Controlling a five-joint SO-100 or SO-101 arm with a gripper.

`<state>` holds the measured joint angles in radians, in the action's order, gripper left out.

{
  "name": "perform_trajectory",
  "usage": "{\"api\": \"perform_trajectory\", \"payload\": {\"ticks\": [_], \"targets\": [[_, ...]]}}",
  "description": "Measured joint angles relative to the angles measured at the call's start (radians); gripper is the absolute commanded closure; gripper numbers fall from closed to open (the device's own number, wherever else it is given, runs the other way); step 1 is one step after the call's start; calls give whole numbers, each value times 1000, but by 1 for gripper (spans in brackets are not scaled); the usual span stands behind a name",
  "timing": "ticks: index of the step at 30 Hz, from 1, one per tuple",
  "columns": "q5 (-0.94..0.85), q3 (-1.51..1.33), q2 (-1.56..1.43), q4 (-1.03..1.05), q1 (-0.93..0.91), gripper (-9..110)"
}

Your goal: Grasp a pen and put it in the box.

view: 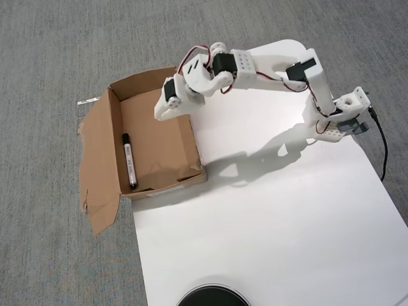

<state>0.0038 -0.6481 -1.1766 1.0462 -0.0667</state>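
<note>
Slim white-barrelled pen with black cap, already lying flat on the floor of the shallow brown corrugated cardboard box, right along the left wall in the overhead view, cap end toward the top of the frame. White 3D-printed two-finger gripper up over the box's top-right corner, well apart from the pen, nothing between the fingers. Open or closed, honestly can't tell from this angle, fingers just a white blob. White arm stretched out from its base on the right side of the white table, shadow thrown across the tabletop. Big torn flap splayed out left over grey carpet.

Judging by all that: drop looks done, now in the pull-back stage. Next move probably just a clean retreat toward the base without clipping the box's right wall.
</note>
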Motion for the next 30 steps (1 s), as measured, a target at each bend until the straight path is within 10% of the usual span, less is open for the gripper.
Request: {"api": "perform_trajectory", "payload": {"ticks": [30], "targets": [[0,-9,-653,229,0,101]]}}
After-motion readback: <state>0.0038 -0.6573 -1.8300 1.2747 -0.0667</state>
